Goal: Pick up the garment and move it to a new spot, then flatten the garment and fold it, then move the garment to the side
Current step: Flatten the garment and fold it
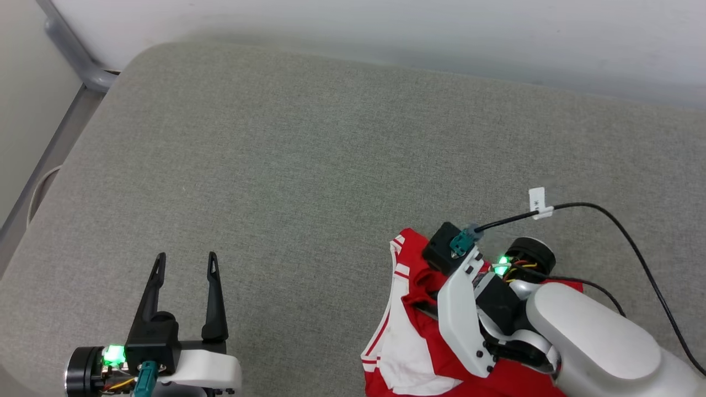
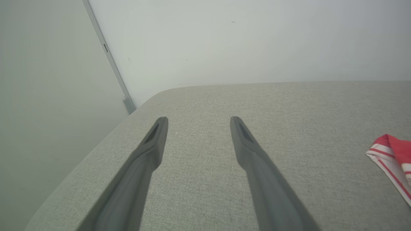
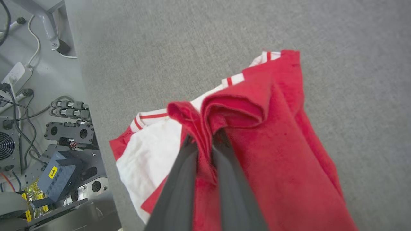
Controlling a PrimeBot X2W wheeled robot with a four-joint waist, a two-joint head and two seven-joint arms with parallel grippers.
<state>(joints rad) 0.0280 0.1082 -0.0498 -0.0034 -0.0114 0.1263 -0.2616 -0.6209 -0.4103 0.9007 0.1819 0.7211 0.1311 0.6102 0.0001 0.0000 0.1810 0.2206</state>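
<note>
The right arm's pale forearm lies nearest in the head view, low at the right, its wrist bent down over the garment; in the right wrist view the right gripper has its two dark fingers drawn nearly together, clamped on a raised ridge of the red cloth; the garment itself, a red jersey with white striped-trim sleeves, lies bunched and doubled over at the near right of the grey fabric-covered surface, close to the edge, beyond which electronics and cabling sit below; at the lower left the left gripper hovers with its fingers well apart and nothing between them, well clear of the cloth; a black cable with a white tag loops from the right wrist over the surface; farther off the surface lies bare up to the pale wall and a grey metal frame tube. The pinch looks thin, taking only a fold, so the cloth could slip free on lifting; the shirt may also rise as one tangled bundle, making flattening harder; a trailing sleeve might slide off the near edge; the slack cable could catch on the fabric.
</note>
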